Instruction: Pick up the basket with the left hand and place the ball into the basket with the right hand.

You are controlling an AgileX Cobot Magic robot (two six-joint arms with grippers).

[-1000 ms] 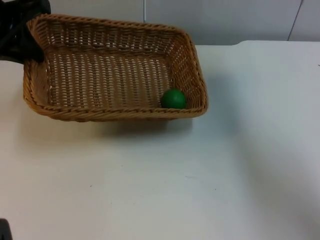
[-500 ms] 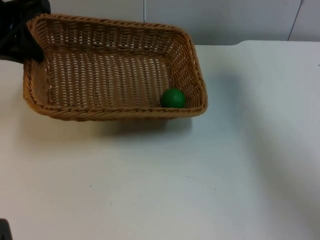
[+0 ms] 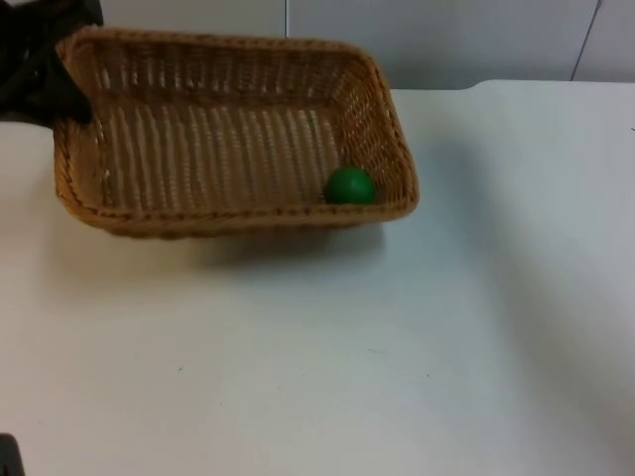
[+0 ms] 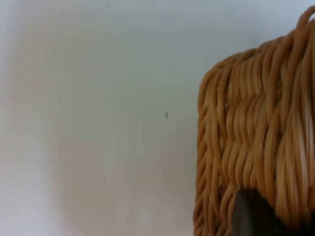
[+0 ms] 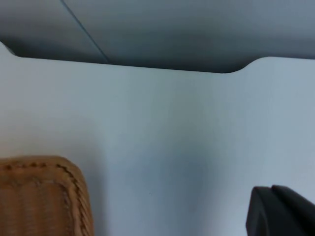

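A woven wicker basket (image 3: 238,216) hangs a little above the white table at the back left, casting a shadow under its front edge. My left gripper (image 3: 65,99) is shut on the rim at its far left corner. In the left wrist view the basket's wall (image 4: 256,137) stands close, with a black fingertip (image 4: 251,214) pressed against it. A green ball (image 3: 349,185) lies inside the basket at its near right corner. My right gripper (image 5: 280,211) waits off to the right over bare table, apart from the basket's corner (image 5: 44,196).
The grey partition wall (image 3: 446,40) runs along the back, just behind the basket. White table top (image 3: 397,347) stretches open across the front and right side.
The basket has shifted slightly to the right and tilted a little in my left gripper. The ball inside moved along with it.
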